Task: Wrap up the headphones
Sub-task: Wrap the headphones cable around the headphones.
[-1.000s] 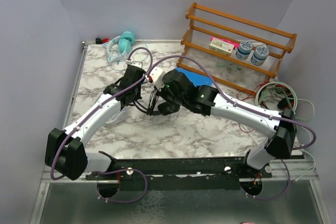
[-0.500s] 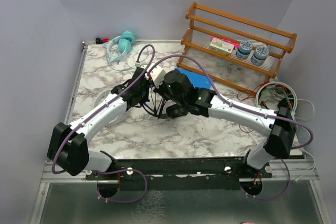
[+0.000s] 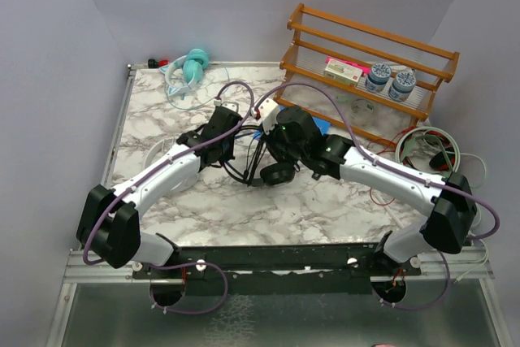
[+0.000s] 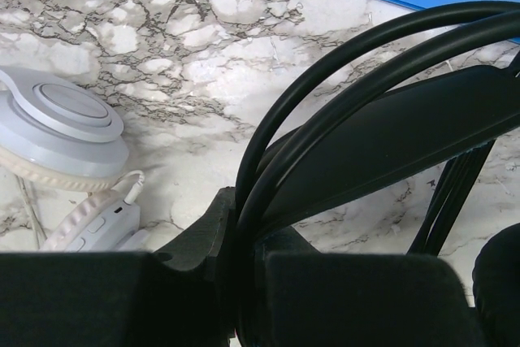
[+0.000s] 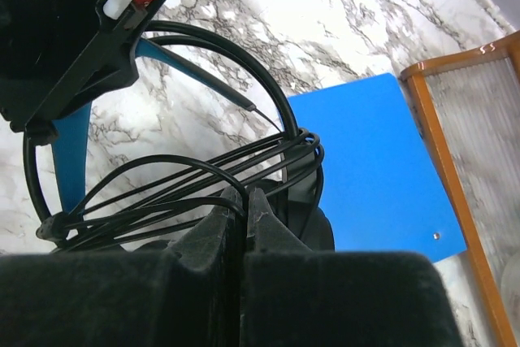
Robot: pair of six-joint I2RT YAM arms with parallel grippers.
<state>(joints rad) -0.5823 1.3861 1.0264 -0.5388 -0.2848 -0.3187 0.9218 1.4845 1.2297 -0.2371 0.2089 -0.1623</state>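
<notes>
The black headphones with blue accents [image 3: 275,173] hang between my two grippers above the table's middle. My left gripper [image 3: 231,154] is shut on their black headband [image 4: 382,119]. My right gripper [image 3: 275,152] is shut on their thin black cable [image 5: 203,170], which runs in several loops across the headband. The blue arm of the headset [image 5: 73,148] shows in the right wrist view. The white headphones [image 4: 65,132] lie on the table under my left arm, mostly hidden in the top view [image 3: 152,154]. The teal cat-ear headphones [image 3: 188,69] lie at the far left corner.
A blue flat board [image 3: 313,123] lies behind the grippers, also in the right wrist view [image 5: 382,168]. A wooden rack [image 3: 366,71] with a box and two jars stands at the back right. Coiled cables [image 3: 426,148] lie at the right edge.
Both grippers have moved right, carrying the black headphones with them. The right gripper has shifted round the headset with the cable.
</notes>
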